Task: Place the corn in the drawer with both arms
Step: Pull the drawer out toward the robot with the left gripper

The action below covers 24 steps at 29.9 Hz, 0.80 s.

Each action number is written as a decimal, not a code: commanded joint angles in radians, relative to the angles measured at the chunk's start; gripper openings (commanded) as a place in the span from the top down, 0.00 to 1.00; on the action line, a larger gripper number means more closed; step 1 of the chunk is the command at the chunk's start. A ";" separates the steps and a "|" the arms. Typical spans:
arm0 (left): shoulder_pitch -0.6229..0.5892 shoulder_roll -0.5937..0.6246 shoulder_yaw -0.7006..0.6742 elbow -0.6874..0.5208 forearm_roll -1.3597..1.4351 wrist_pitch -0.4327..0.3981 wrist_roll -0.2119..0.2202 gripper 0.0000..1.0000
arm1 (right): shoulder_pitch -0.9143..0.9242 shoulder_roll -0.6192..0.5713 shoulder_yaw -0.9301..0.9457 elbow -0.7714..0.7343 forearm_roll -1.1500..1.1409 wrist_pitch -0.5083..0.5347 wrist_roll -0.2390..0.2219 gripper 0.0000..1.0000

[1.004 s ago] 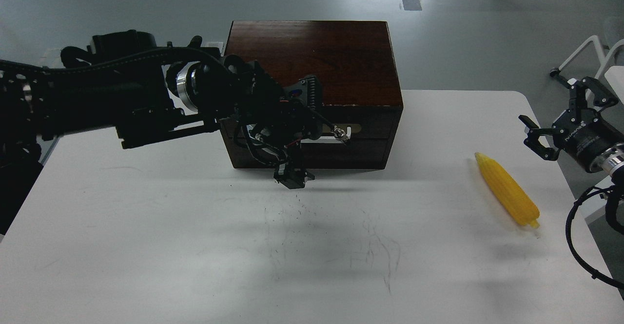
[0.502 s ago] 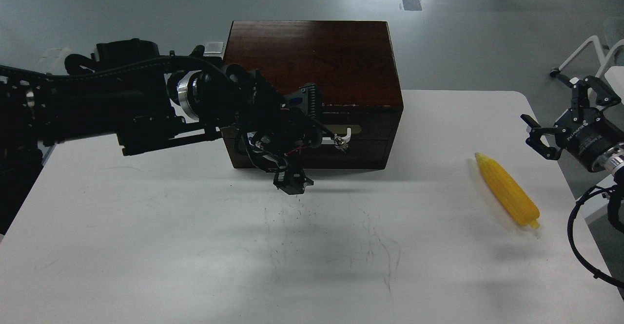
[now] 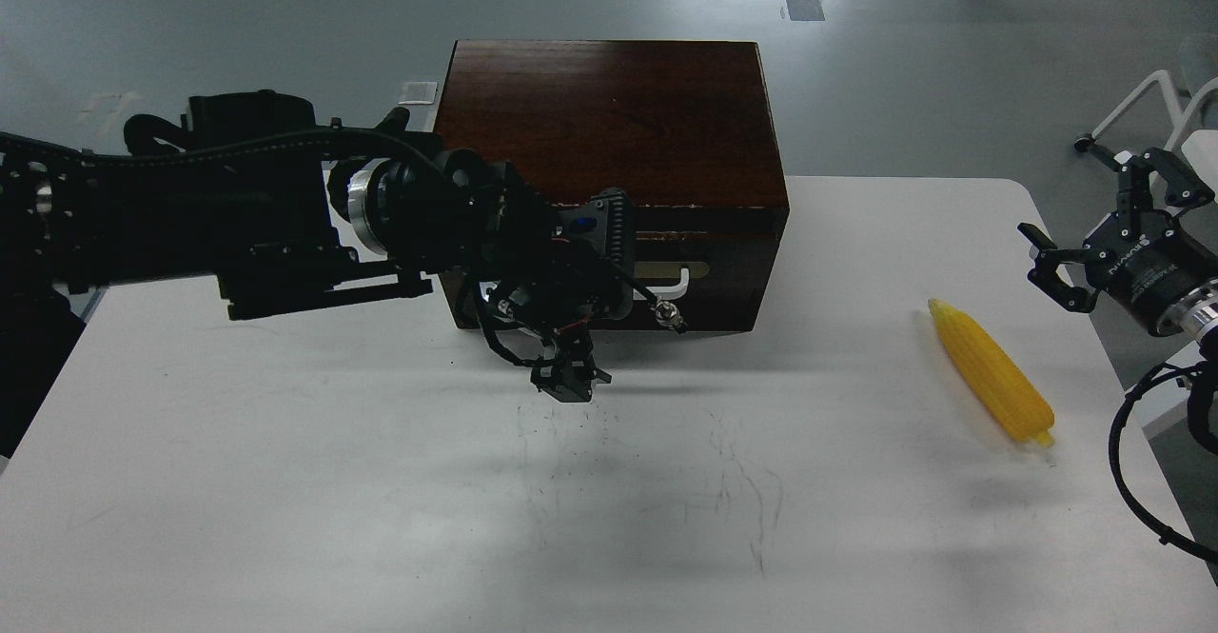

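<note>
The dark brown wooden box (image 3: 609,119) stands at the back middle of the white table. Its drawer (image 3: 728,281) stands out a little from the front, with a thin gap along its top. My left gripper (image 3: 609,295) is at the drawer front and hides the left part of the white bar handle (image 3: 677,276), with its fingers open. The yellow corn (image 3: 990,371) lies on the table at the right, pointed end towards the back. My right gripper (image 3: 1080,233) is open and empty, above the table's right edge, just right of the corn.
The white table (image 3: 285,481) has faint scribble marks in the middle (image 3: 723,481). Its right edge runs close beside the corn. A white chair frame (image 3: 1142,105) stands on the grey floor behind my right arm.
My left gripper has moved towards me and down a little, and the handle and drawer front have come out with it. The corn and my right gripper have hardly moved.
</note>
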 commanded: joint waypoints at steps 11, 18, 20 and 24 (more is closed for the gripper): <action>-0.003 0.092 0.001 -0.169 0.001 0.000 0.000 0.01 | -0.003 -0.001 0.003 0.001 0.000 0.000 0.000 0.00; -0.014 0.097 0.000 -0.200 0.001 0.000 0.000 0.01 | -0.003 -0.005 0.003 0.001 0.000 0.000 0.000 0.00; -0.018 0.095 0.000 -0.195 0.001 0.000 0.000 0.01 | -0.003 -0.007 0.003 0.001 0.000 0.000 0.000 0.00; -0.018 0.095 0.000 -0.185 0.004 0.000 0.000 0.01 | -0.005 -0.007 0.003 0.001 0.000 0.000 0.000 0.00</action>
